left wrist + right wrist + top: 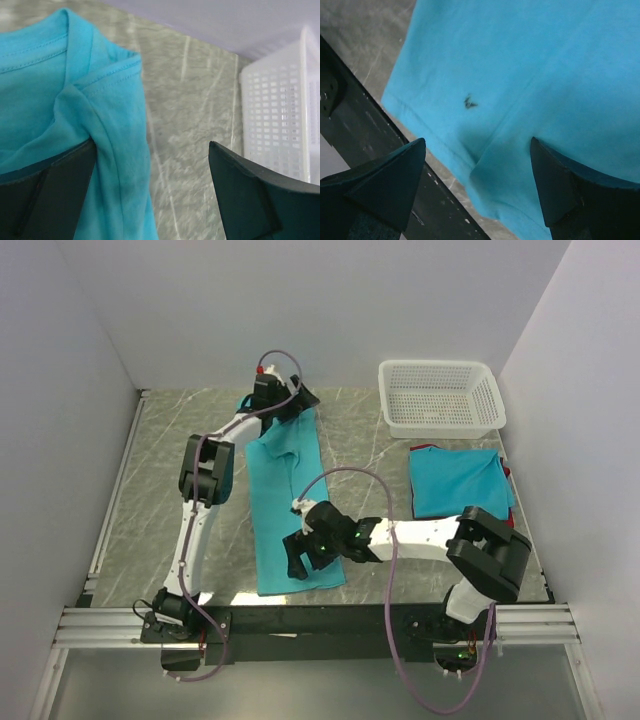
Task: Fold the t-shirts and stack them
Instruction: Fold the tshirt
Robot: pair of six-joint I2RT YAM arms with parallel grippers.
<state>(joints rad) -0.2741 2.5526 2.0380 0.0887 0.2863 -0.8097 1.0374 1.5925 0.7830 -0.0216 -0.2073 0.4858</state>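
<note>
A long teal shirt [280, 520] lies down the middle of the table [150, 490]. Bare table runs along its left side, though the left arm [205, 480] reaches over that strip to the shirt's far end. On the right, an open lane of table separates the shirt from a folded stack [455, 480], and the right arm [420, 535] crosses the lane's near end. A white basket [440, 426] fills the far right corner, just behind the stack. Walls [330, 300] close three sides.
</note>
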